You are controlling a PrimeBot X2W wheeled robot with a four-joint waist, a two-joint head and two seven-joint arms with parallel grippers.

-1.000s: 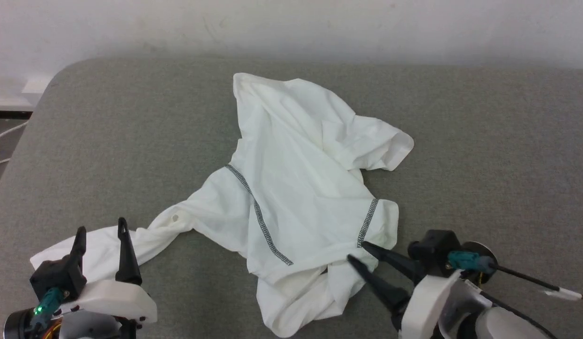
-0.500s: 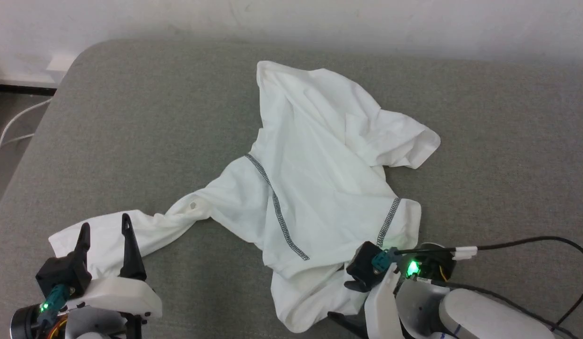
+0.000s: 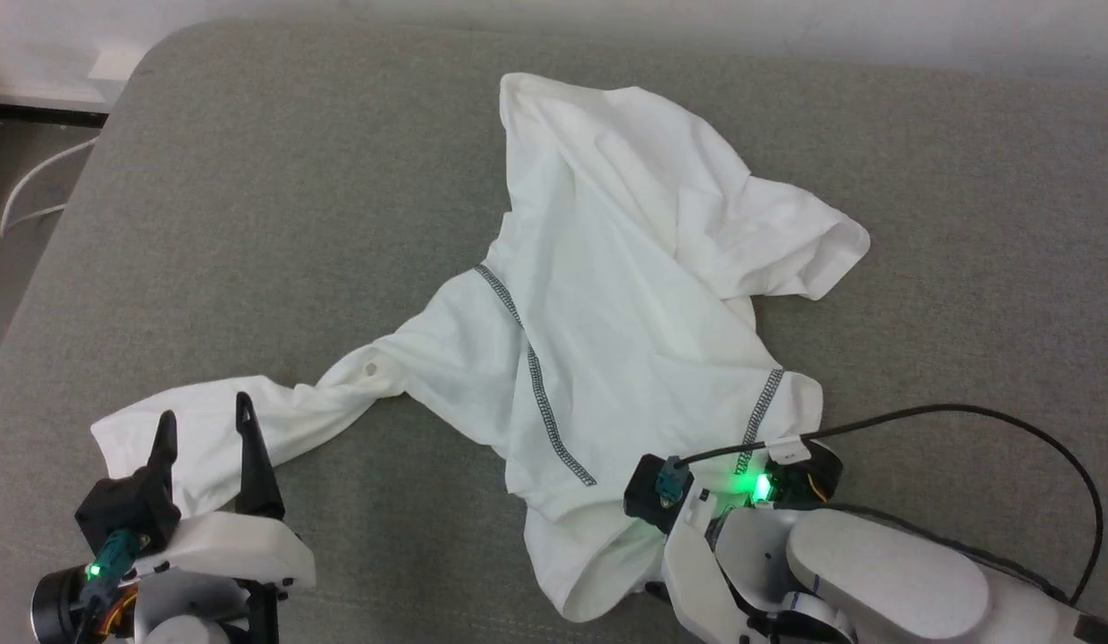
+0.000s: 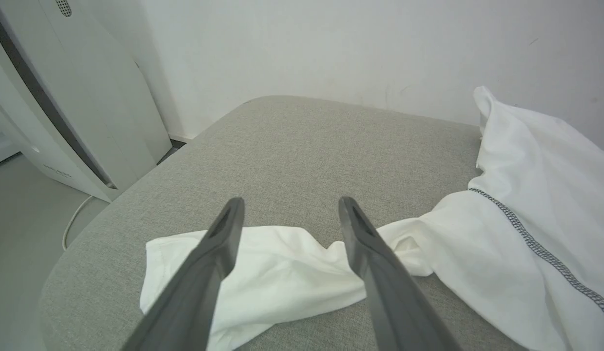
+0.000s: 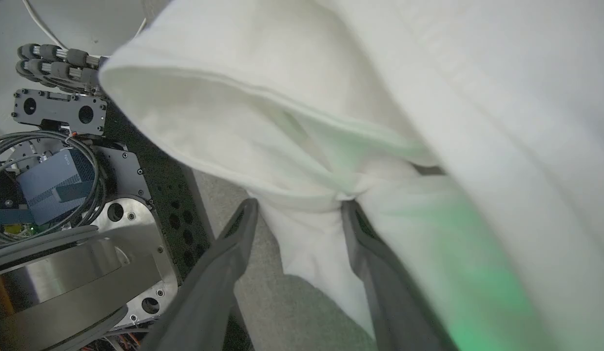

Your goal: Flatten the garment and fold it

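Note:
The garment (image 3: 607, 295), a white top with dark zigzag seams, lies crumpled on the grey cushioned surface (image 3: 249, 224). One sleeve trails to the lower left. My left gripper (image 3: 205, 420) hovers open above that sleeve's cuff end; in the left wrist view the sleeve (image 4: 282, 273) lies below the spread fingers (image 4: 224, 234). My right wrist (image 3: 723, 501) sits at the garment's near hem, its fingers hidden under the forearm. In the right wrist view my right gripper (image 5: 299, 209) stands open with a fold of the garment (image 5: 331, 97) between its fingers.
The surface's rounded left edge drops to the floor, where a white cable (image 3: 35, 188) lies. A white panel (image 4: 63, 97) leans by the wall. The right arm's black cable (image 3: 1010, 420) loops over the surface. The robot's base (image 5: 63, 170) sits below the near edge.
The head camera has tilted, shifting the whole picture. My right wrist has turned over at the near hem, hiding its fingers in the head view. The left gripper stays put.

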